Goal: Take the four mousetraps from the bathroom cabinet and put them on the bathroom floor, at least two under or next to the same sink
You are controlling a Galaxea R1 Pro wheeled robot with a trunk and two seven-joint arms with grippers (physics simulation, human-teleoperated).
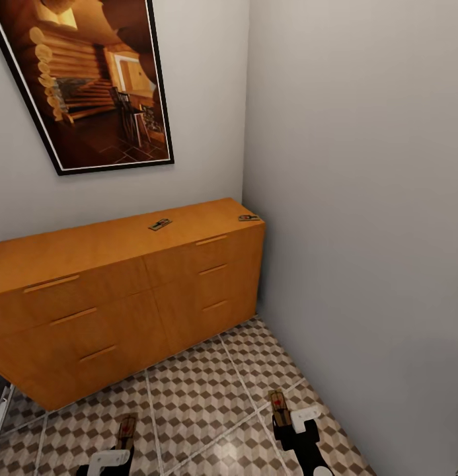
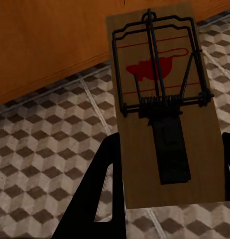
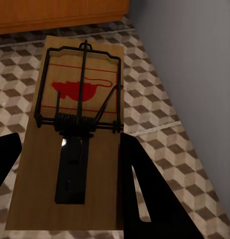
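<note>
I have a flat tan wooden mousetrap clamped in my left fingers and another in my right fingers, both above the cube-patterned tiled floor, with two more mousetraps lying ahead of them on the orange-brown wooden cabinet.

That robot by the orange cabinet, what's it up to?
It is carrying mousetraps. Its left gripper holds one mousetrap and its right gripper holds another mousetrap, both above the patterned bathroom floor. Two more traps, one mid-top and one at the far corner, lie on the cabinet.
</note>
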